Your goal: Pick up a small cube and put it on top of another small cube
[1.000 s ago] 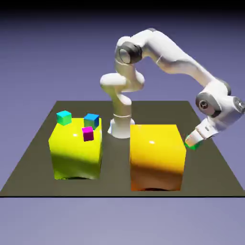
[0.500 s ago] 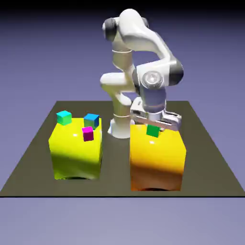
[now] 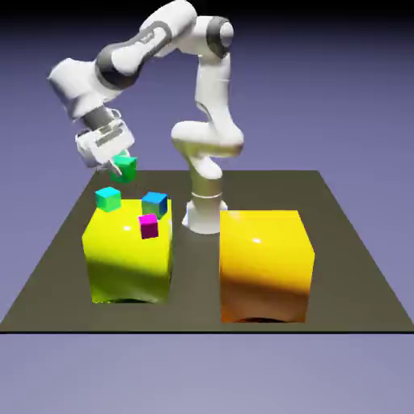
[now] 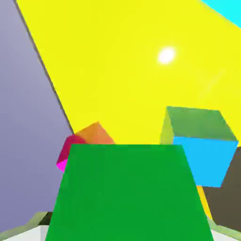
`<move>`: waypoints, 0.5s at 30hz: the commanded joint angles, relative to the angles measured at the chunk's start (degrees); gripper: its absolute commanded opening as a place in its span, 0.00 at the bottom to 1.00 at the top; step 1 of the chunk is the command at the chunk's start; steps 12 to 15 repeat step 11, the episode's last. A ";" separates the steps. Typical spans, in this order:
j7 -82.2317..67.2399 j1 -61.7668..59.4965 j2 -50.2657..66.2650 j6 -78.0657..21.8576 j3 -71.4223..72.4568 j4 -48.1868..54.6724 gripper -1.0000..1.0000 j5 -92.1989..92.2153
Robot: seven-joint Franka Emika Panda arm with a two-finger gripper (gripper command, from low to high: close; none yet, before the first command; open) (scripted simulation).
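The gripper (image 3: 115,166) is clamped on the small green cube (image 3: 124,168), held in the air above the yellow block (image 3: 129,257). It looks light, stiff and perhaps a bit slippery; opposite flat sides, gripped squarely, should serve best.

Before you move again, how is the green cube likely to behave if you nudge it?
The green cube looks rigid, its faces flat and edges straight. It would probably swing with the gripper rather than roll, being held between the fingers. Its plain, smooth faces might let it slip a little.

no readable text, no visible labels
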 commanded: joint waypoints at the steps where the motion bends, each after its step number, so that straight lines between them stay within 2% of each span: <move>1: 1.34 -2.00 -1.18 0.66 -2.08 -1.41 0.00 -0.63; 3: 2.45 -3.68 -2.16 1.26 -3.82 -2.58 0.00 -1.09; 7: -0.57 -1.89 0.43 10.91 -2.67 -9.97 0.00 2.46; 8: -0.57 -1.89 0.43 10.91 -2.67 -9.97 1.00 2.46; 11: 0.99 -2.81 -0.90 5.93 -3.26 -6.16 1.00 0.63; 15: 0.99 -2.81 -0.90 5.93 -3.26 -6.16 1.00 0.63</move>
